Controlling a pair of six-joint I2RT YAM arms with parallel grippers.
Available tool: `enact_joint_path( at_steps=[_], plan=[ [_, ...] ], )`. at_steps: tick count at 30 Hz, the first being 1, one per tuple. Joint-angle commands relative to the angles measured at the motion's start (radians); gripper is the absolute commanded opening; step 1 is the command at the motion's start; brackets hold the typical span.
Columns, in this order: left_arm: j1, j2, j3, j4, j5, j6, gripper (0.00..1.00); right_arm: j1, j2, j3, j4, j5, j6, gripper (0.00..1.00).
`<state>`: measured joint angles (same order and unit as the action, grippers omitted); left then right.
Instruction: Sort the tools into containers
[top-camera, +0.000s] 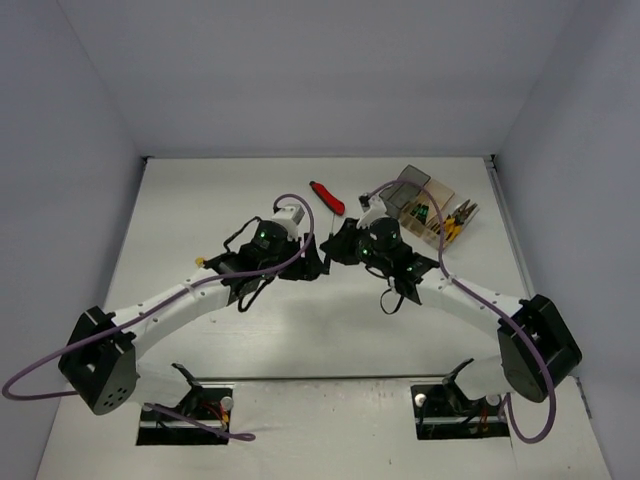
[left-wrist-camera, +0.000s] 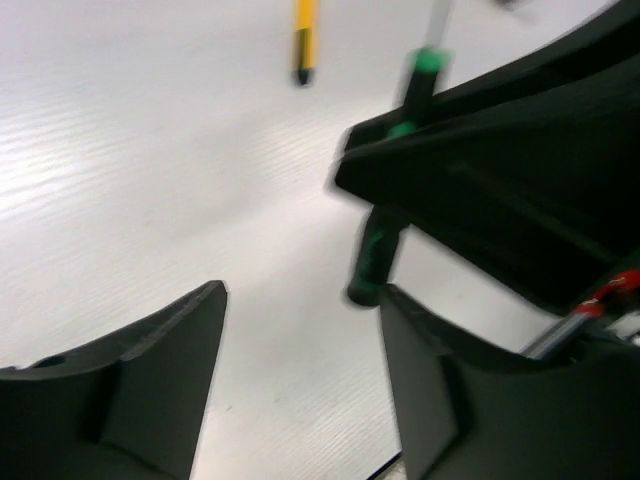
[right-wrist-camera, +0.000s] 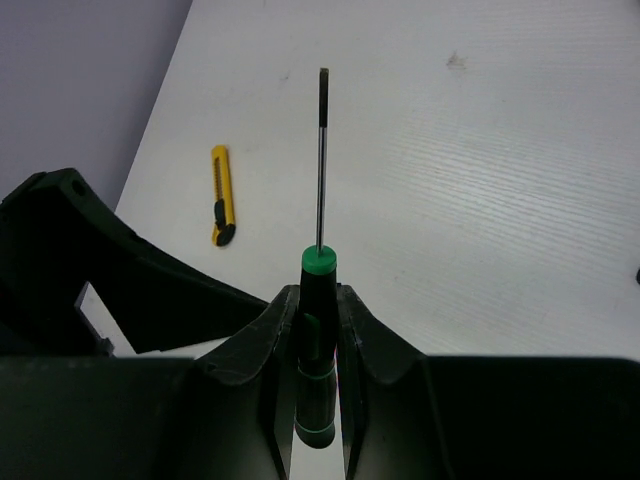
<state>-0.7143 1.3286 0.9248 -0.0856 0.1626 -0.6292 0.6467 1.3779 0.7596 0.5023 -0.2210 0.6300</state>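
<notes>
Leftmost, yellow utility knife (right-wrist-camera: 221, 195), flat on the table (top-camera: 250, 340), right beside the left arm. Next, left gripper (left-wrist-camera: 300, 330): fingers spread wide, holding nothing, close beside the screwdriver (right-wrist-camera: 318, 285); contact not discernible. Then right gripper (right-wrist-camera: 318, 320): pinched narrow on the black handle, above the table, shaft running straight out past the fingertips, tip aimed at the far wall. Further right and far, three bins (top-camera: 428, 205) in a row, right of the tip's heading, right arm plainly nearer. Probably calls for a rightward swing, long axis laid along a bin.
</notes>
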Motion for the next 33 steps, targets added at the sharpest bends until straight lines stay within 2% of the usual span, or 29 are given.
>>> enact_joint_path(
  at_steps=[1, 5, 8, 13, 15, 19, 23, 25, 27, 33],
  plan=[
    [0.009, -0.043, 0.157, -0.23, -0.251, 0.039, 0.62, -0.125, -0.007, 0.071, 0.038, 0.062, -0.007, 0.0],
    [0.046, -0.092, 0.282, -0.473, -0.426, 0.079, 0.65, -0.285, 0.0, 0.136, -0.035, 0.192, -0.042, 0.0],
    [0.148, -0.148, 0.332, -0.575, -0.43, 0.109, 0.69, -0.388, 0.051, 0.195, -0.085, 0.312, -0.05, 0.0],
    [0.366, -0.232, 0.333, -0.618, -0.31, 0.177, 0.75, -0.542, 0.176, 0.299, -0.119, 0.354, -0.033, 0.0],
    [0.422, -0.257, 0.322, -0.62, -0.31, 0.226, 0.75, -0.59, 0.23, 0.342, -0.125, 0.35, -0.033, 0.0],
    [0.432, -0.293, 0.272, -0.605, -0.371, 0.256, 0.79, -0.633, 0.383, 0.458, -0.174, 0.313, -0.027, 0.01],
    [0.434, -0.301, 0.188, -0.589, -0.365, 0.249, 0.79, -0.634, 0.405, 0.501, -0.179, 0.29, -0.03, 0.04],
    [0.439, -0.298, 0.158, -0.588, -0.346, 0.255, 0.79, -0.634, 0.511, 0.519, -0.2, 0.273, -0.034, 0.06],
    [0.444, -0.299, 0.15, -0.587, -0.329, 0.259, 0.79, -0.632, 0.533, 0.523, -0.21, 0.262, -0.04, 0.12],
    [0.447, -0.305, 0.149, -0.586, -0.321, 0.261, 0.79, -0.607, 0.47, 0.523, -0.286, 0.291, -0.108, 0.4]
  ],
)
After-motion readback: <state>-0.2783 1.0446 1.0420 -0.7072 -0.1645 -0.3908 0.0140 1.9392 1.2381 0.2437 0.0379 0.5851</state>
